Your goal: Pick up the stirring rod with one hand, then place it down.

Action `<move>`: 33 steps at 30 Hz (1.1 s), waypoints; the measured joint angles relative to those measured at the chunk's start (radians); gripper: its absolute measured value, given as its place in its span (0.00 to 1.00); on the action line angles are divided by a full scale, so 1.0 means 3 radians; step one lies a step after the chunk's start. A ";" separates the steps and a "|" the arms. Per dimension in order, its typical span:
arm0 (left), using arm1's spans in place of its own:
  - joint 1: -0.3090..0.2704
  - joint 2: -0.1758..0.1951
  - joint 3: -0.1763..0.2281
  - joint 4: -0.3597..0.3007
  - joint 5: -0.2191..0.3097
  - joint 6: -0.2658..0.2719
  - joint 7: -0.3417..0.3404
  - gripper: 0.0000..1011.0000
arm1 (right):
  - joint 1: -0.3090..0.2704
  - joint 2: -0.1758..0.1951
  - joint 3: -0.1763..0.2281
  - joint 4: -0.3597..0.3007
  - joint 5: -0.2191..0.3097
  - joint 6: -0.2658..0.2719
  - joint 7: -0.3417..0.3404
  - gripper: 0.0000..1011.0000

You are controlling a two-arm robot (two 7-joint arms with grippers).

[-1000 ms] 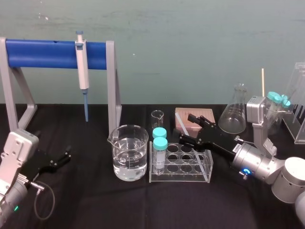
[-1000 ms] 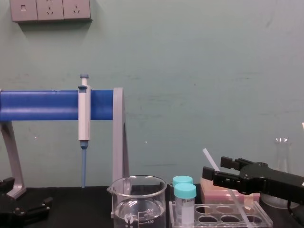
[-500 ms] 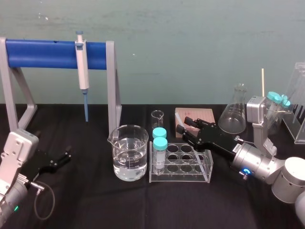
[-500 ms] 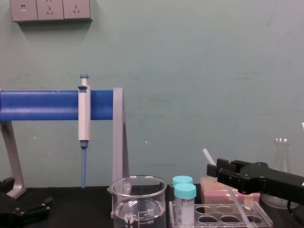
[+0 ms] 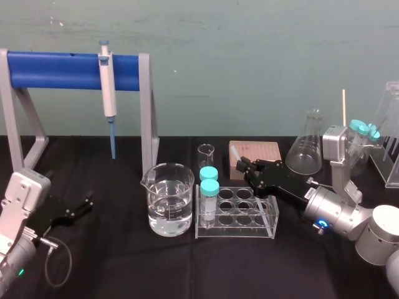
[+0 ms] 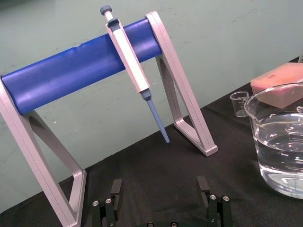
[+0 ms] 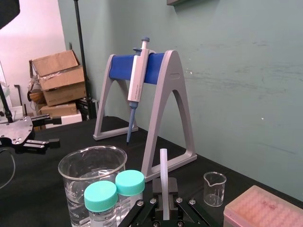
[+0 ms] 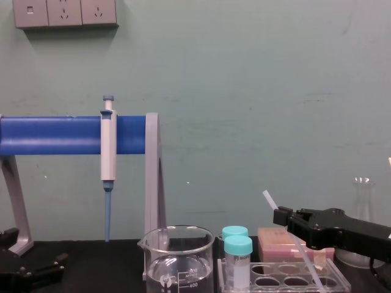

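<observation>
The right tool (image 5: 244, 167) is closed on the stirring rod (image 7: 164, 170), which is pinched between the two black fingers near its upper part. The rod is seen slanting: its top pokes out just above the tool, and its lower length runs down below the tool toward the clear test tube rack (image 5: 237, 229). Whether the lower end sits in a well or merely against the rack cannot be told.

The step in hand is judged to be the lift. It is best done by drawing the rod out along its own slanted axis, so that the lower end is not levered against the rack's wall. A steady grip is called for, since the rod is thin, smooth, translucent and probably slippery, and it could twist between flat black fingers. The two teal-capped tubes (image 5: 209, 185) and the water-filled glass beaker (image 5: 169, 199) beyond the tool's tip should be given room. The pink box (image 5: 255, 149) lies just behind the tool, with the conical flask (image 5: 305, 152) behind its wrist. For the set-down, bare dark worktop (image 5: 124, 261) in front of the tool is judged safest.

The left tool (image 6: 159, 189) is parked well apart, low over the worktop, its fingers spread with nothing between them.
</observation>
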 joint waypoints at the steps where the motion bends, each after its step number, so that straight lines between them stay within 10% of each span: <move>1: 0.0000 0.0000 0.0000 0.0000 0.0000 0.0000 0.0000 0.99 | 0.0000 0.0000 0.0000 0.0000 0.0000 0.0000 0.0000 0.06; 16: 0.0000 0.0000 0.0000 0.0000 0.0000 0.0000 0.0000 0.99 | -0.0004 0.0002 0.0002 -0.0010 -0.0001 0.0000 -0.0003 0.06; 33: 0.0000 0.0000 0.0000 0.0000 0.0000 0.0000 0.0000 0.99 | -0.0341 0.0114 0.0189 -0.0856 -0.0017 -0.0275 -0.0318 0.06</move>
